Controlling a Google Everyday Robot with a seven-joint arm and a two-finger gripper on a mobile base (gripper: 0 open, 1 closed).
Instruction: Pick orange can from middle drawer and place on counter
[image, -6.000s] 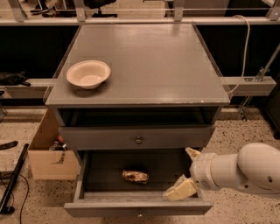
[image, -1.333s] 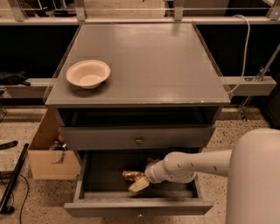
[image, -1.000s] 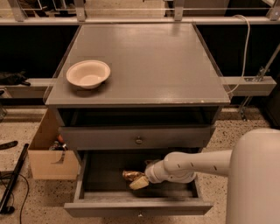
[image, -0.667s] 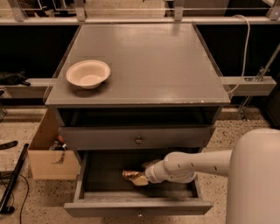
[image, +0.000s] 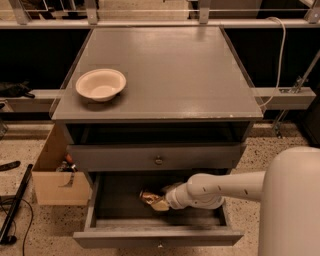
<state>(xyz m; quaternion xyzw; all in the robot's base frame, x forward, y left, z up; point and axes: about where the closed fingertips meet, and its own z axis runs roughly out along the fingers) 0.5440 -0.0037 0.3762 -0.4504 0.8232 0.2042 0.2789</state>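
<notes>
The orange can (image: 148, 197) lies on the dark floor of the open middle drawer (image: 150, 235), near its centre. My gripper (image: 164, 197) reaches into the drawer from the right on a white arm. Its cream fingers (image: 160, 204) are closed on the can's right end, and the can is still low in the drawer. The grey counter (image: 170, 70) is the cabinet top above, with worn chips along its front edge.
A cream-white bowl (image: 100, 84) sits on the counter's left front. A closed drawer front with a round knob (image: 158, 160) is just above the open drawer. A cardboard box (image: 55, 180) and a black pole (image: 15, 205) are on the floor at left.
The gripper came from the drawer's right front to the can. Over the last second its fingers have drawn in on the can, which has shifted slightly up and left.
</notes>
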